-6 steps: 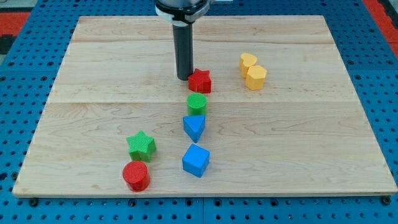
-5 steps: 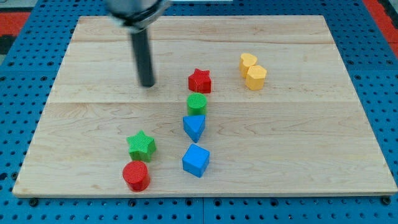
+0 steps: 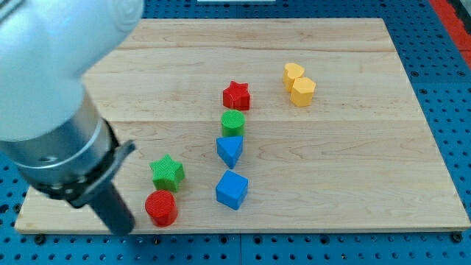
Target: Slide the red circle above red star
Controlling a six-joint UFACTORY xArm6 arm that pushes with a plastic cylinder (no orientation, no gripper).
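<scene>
The red circle [image 3: 161, 207] sits near the board's bottom edge, left of centre. The red star [image 3: 236, 96] lies well up and to the right of it, near the board's middle. My tip [image 3: 122, 229] is at the board's bottom-left edge, just left of the red circle with a small gap, and slightly below it. The arm's large white and dark body fills the view's left side above the rod.
A green star [image 3: 167, 173] sits just above the red circle. A green circle [image 3: 232, 123], a blue triangle [image 3: 229, 150] and a blue cube [image 3: 232, 190] form a column below the red star. A yellow heart [image 3: 294, 73] and a yellow hexagon [image 3: 302, 92] lie at the right.
My tip moved from beside the red star, across to the left, then down to the bottom-left beside the red circle. No block has moved.
</scene>
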